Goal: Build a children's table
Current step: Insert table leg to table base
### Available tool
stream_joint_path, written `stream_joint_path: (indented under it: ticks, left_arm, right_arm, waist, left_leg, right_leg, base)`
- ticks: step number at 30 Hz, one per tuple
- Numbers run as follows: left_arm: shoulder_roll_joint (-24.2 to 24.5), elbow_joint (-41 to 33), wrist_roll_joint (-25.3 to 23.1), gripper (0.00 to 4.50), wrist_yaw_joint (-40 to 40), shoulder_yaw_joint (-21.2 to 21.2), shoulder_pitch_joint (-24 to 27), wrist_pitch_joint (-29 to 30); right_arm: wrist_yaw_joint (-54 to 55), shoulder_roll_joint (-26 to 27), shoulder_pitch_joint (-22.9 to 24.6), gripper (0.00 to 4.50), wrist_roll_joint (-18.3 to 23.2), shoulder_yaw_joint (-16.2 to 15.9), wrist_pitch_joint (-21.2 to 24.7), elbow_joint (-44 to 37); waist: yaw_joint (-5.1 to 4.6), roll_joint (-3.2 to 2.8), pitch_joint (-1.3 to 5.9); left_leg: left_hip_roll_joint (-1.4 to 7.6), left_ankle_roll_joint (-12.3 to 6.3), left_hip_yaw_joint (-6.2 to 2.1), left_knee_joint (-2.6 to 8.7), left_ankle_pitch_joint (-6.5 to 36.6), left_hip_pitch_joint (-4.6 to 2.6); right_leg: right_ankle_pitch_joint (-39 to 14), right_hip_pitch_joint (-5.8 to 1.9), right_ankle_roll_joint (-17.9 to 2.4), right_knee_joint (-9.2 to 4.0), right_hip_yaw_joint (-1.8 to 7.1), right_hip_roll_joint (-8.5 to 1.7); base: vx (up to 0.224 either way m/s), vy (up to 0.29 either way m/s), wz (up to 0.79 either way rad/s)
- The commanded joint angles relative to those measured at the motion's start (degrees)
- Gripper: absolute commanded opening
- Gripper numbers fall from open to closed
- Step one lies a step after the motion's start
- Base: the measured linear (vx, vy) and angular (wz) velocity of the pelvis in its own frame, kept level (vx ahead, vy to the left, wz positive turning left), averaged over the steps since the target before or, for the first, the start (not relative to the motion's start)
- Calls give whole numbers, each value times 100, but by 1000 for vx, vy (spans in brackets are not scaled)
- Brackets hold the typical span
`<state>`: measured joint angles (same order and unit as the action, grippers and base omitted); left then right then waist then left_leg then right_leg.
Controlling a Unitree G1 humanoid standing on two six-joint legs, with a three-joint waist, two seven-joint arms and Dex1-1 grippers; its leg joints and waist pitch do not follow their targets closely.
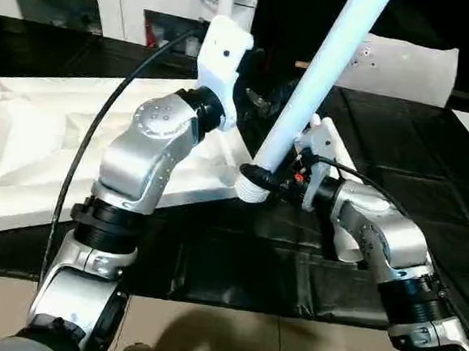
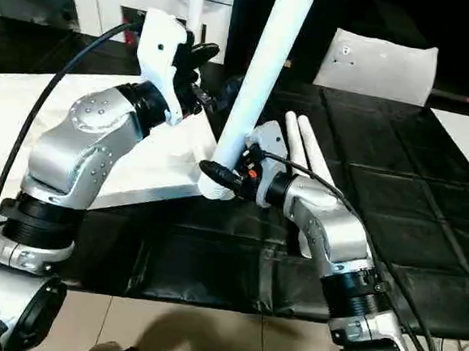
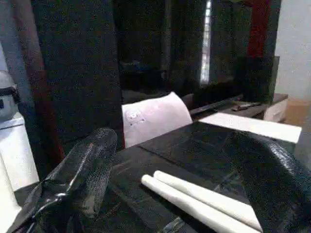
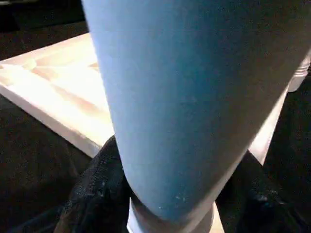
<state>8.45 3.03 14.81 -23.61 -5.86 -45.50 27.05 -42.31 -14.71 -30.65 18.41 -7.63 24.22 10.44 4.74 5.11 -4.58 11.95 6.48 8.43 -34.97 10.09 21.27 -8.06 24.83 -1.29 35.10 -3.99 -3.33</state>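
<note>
Right hand (image 2: 228, 175) grips tilted white leg (image 2: 259, 72) near its thick end, tabletop (image 1: 34, 139) just beside, left hand (image 2: 197, 57) open, empty

Dim workroom, black mats over a pale tiled floor

A white cabinet (image 1: 110, 3) with dark compartments stands along the back; a white pillow-like slab (image 2: 381, 65) leans against the dark wall (image 3: 77, 63) behind the mats (image 1: 398, 164); a bright strip of light (image 3: 208, 43) shows far off; tiles (image 1: 230, 338) lie nearest
</note>
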Motion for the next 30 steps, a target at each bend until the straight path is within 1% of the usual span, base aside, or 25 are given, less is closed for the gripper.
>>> stream_joint_path:
  ticks: [1, 2, 3, 5, 6, 7, 8, 9, 10, 11, 13, 14, 15, 16, 17, 18, 19, 20, 22, 23, 24, 25, 27, 28, 30]
  left_arm:
    - [-62, 150, 77, 414, 63, 95, -89, -54]
    - [-62, 150, 77, 431, 63, 95, -89, -54]
    - [102, 506, 95, 441, 24, 365, -60, -241]
    - [264, 801, 129, 447, -41, 566, -30, -382]
    - [322, 934, 137, 449, -25, 660, -29, -440]
    - [383, 1069, 169, 449, -49, 753, -32, -449]
    - [445, 1227, 212, 450, -122, 851, -26, -439]
    - [548, 1380, 162, 450, -207, 857, -9, -491]
    - [548, 1380, 162, 450, -207, 857, -9, -491]
    - [867, 1699, -99, 450, -554, 602, 84, -578]
    - [1037, 1838, -210, 450, -852, 382, 159, -579]
    - [1129, 1898, -268, 450, -1040, 234, 212, -571]
    - [1191, 1939, -310, 450, -1165, 131, 247, -576]
    - [1212, 1952, -340, 450, -1210, 88, 259, -599]
    - [1356, 2079, -566, 450, -1572, -233, 346, -723]
    - [1415, 2120, -634, 450, -1794, -391, 390, -675]
    - [1429, 2131, -650, 450, -1858, -433, 400, -690]
    - [1489, 2201, -683, 450, -2237, -652, 436, -666]
    - [1522, 2324, -689, 450, -2616, -830, 424, -629]
    - [1525, 2348, -697, 450, -2662, -852, 419, -634]
    - [1528, 2371, -704, 450, -2708, -875, 414, -638]
    - [1543, 2488, -706, 450, -2971, -982, 405, -604]
    - [1553, 2633, -773, 414, -3075, -1058, 373, -628]
    - [1554, 2675, -806, 414, -3080, -1074, 362, -647]
    - [1582, 2862, -1000, 407, -3106, -1183, 321, -902]
  right_arm:
    - [87, 28, -155, 191, 152, 222, -27, -7]
    - [87, 28, -155, 191, 152, 222, -27, -7]
    - [117, 112, -130, 191, 385, 460, 45, -119]
    - [165, 145, -87, 191, 547, 629, 111, -204]
    - [190, 145, -64, 191, 579, 677, 118, -223]
    - [228, 134, -31, 191, 576, 713, 111, -229]
    - [265, 112, 18, 191, 547, 744, 92, -235]
    - [316, 91, 64, 191, 500, 768, 64, -233]
    - [316, 91, 64, 191, 500, 768, 64, -233]
    - [487, 41, 167, 191, 363, 816, -6, -216]
    - [586, 0, 232, 191, 249, 820, -73, -206]
    - [660, -18, 272, 191, 190, 824, -86, -206]
    - [712, -30, 300, 191, 153, 827, -90, -209]
    - [724, -30, 310, 191, 147, 832, -90, -214]
    - [832, -26, 388, 191, 121, 879, -82, -259]
    - [874, -26, 424, 191, 117, 906, -79, -288]
    - [883, -27, 433, 191, 119, 911, -75, -299]
    - [926, -33, 487, 191, 126, 934, -55, -360]
    - [958, -39, 542, 191, 129, 932, -41, -432]
    - [961, -39, 550, 191, 128, 930, -39, -442]
    - [963, -38, 558, 191, 127, 928, -38, -453]
    - [977, -32, 591, 191, 115, 910, -26, -499]
    - [995, -34, 608, 191, 114, 892, -20, -522]
    - [1000, -35, 611, 191, 116, 888, -20, -526]
    - [1006, -45, 621, 191, 114, 868, -24, -541]
  waist:
    - [-28, -52, 506]
    - [-26, -56, 510]
    - [-24, -80, 493]
    - [-40, -84, 505]
    - [-63, -91, 507]
    - [-65, -119, 504]
    - [-80, -116, 511]
    - [-80, -120, 509]
    - [-80, -120, 509]
    - [-70, -138, 508]
    - [-75, -139, 509]
    - [-69, -154, 510]
    - [-72, -153, 510]
    - [-72, -153, 510]
    - [-68, -158, 509]
    - [-66, -162, 506]
    - [-68, -163, 498]
    - [-71, -164, 495]
    - [-68, -172, 503]
    - [-67, -169, 503]
    - [-71, -171, 504]
    - [-73, -179, 506]
    - [-79, -186, 505]
    - [-83, -182, 508]
    - [-91, -176, 507]
  left_leg:
    - [22, -92, 81, 354, 942, 10]
    - [19, -102, 81, 353, 932, 7]
    - [-4, -147, 95, 354, 983, -3]
    - [-8, -131, 77, 370, 1003, -1]
    - [1, -102, 66, 377, 990, -1]
    - [6, -81, 64, 378, 1000, -10]
    - [7, -62, 63, 376, 982, -14]
    - [10, -58, 65, 380, 974, -19]
    - [10, -58, 65, 380, 974, -19]
    - [12, -70, 62, 390, 961, -38]
    - [23, -31, 62, 401, 947, -38]
    - [19, -3, 65, 405, 912, -39]
    - [29, 21, 66, 405, 945, -35]
    - [29, 21, 66, 405, 945, -35]
    - [35, 19, 64, 415, 1007, -51]
    - [34, 28, 67, 417, 1051, -54]
    - [40, 51, 66, 422, 1117, -53]
    - [37, 60, 68, 424, 1131, -48]
    - [27, 77, 71, 423, 1175, -51]
    - [30, 80, 66, 425, 1173, -45]
    - [34, 79, 65, 424, 1189, -48]
    - [31, 74, 65, 424, 1194, -50]
    - [24, 75, 65, 422, 1267, -54]
    - [25, 74, 65, 419, 1276, -56]
    - [19, 58, 65, 418, 1286, -50]
  right_leg:
    - [-1982, -418, -491, -447, 195, -311]
    - [-1968, -416, -494, -447, 195, -306]
    - [-2024, -396, -459, -491, 197, -297]
    - [-2062, -417, -392, -476, 184, -289]
    - [-2016, -418, -392, -463, 183, -288]
    - [-1983, -413, -411, -458, 185, -289]
    - [-1899, -418, -459, -445, 188, -293]
    - [-1825, -417, -519, -444, 190, -295]
    - [-1825, -417, -519, -444, 190, -295]
    - [-1738, -400, -572, -442, 199, -303]
    - [-1684, -414, -592, -417, 213, -309]
    - [-1601, -418, -643, -406, 218, -314]
    - [-1549, -423, -710, -391, 222, -320]
    - [-1549, -423, -710, -391, 222, -320]
    - [-1565, -414, -756, -404, 222, -327]
    - [-1629, -413, -747, -409, 225, -332]
    - [-1712, -417, -738, -408, 232, -341]
    - [-1738, -422, -742, -418, 233, -346]
    - [-1864, -424, -698, -437, 235, -346]
    - [-1872, -429, -687, -434, 233, -348]
    - [-1882, -426, -702, -435, 232, -352]
    - [-1904, -427, -702, -444, 230, -353]
    - [-2053, -424, -668, -461, 225, -349]
    - [-2076, -424, -661, -465, 222, -351]
    - [-2124, -421, -635, -482, 218, -346]
  base:
    - [0, 0, 0]
    - [0, 0, 0]
    - [0, 0, 0]
    - [0, 0, 0]
    - [0, 0, 0]
    - [0, 0, 0]
    - [0, 0, 0]
    - [0, 0, 0]
    - [0, 0, 0]
    - [0, 0, 0]
    - [0, 0, 0]
    - [0, 0, 0]
    - [0, 0, 0]
    - [0, 0, 0]
    - [0, 0, 0]
    - [0, 0, 0]
    - [0, 0, 0]
    - [0, 0, 0]
    - [0, 0, 0]
    - [0, 0, 0]
    - [0, 0, 0]
    - [0, 0, 0]
    - [0, 0, 0]
    - [0, 0, 0]
    - [0, 0, 0]
